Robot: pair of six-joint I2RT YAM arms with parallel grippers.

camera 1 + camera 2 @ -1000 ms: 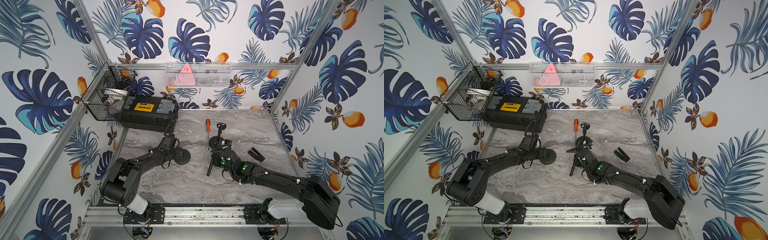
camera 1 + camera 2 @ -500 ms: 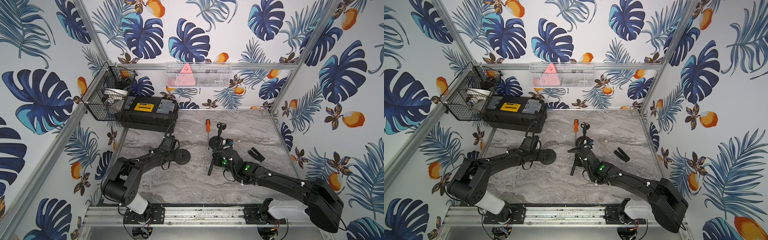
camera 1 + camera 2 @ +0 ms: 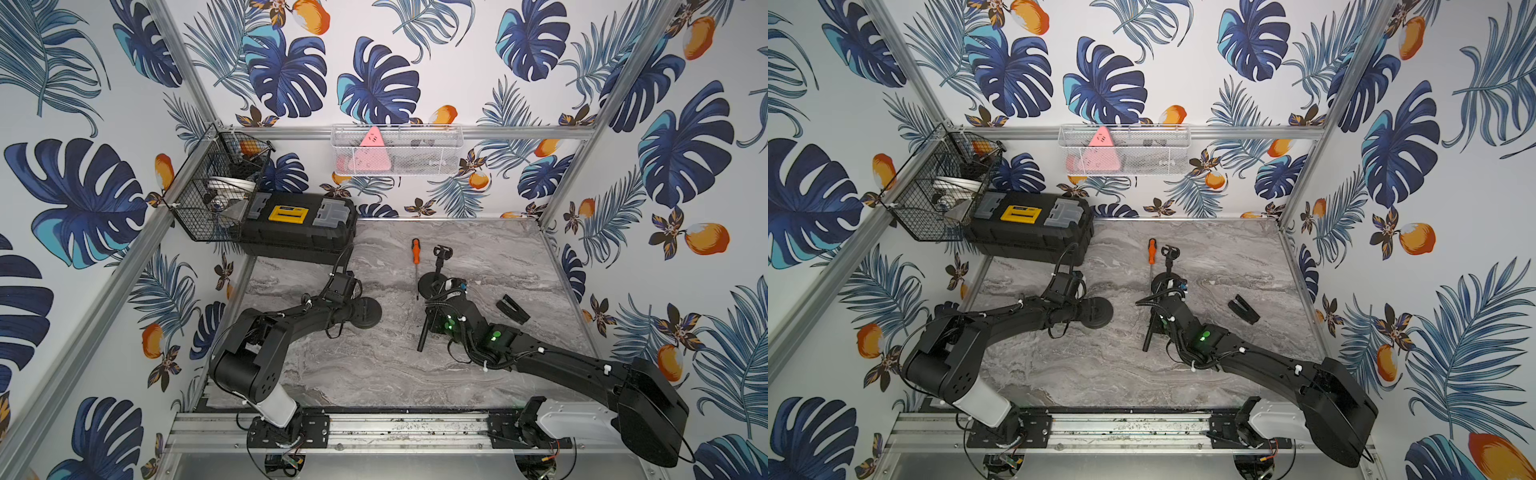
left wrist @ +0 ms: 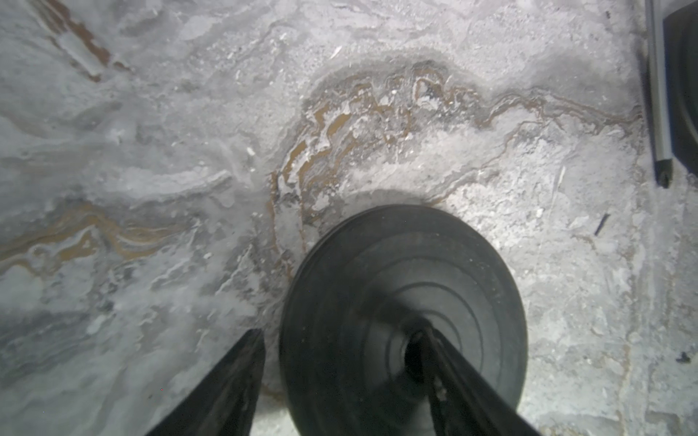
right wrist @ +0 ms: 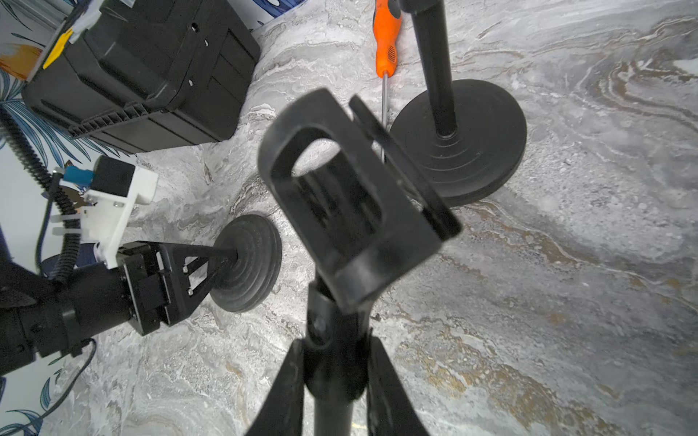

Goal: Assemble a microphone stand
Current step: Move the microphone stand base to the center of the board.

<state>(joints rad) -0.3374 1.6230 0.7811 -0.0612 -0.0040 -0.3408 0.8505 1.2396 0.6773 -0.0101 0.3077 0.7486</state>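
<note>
Black round base disc [image 4: 400,302] lies flat on the marble tabletop [image 4: 151,151]; your left pincer [image 4: 338,334] straddles it unclenched, one finger [image 4: 460,389] in its hole. Right pincer [image 5: 336,341] grasps the black clip-topped pole [image 5: 332,411]. Clamp firmly before threading.

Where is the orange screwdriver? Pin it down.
In a top view the screwdriver lies flat on the table, just left of the upright stand and right of the toolbox.
</note>
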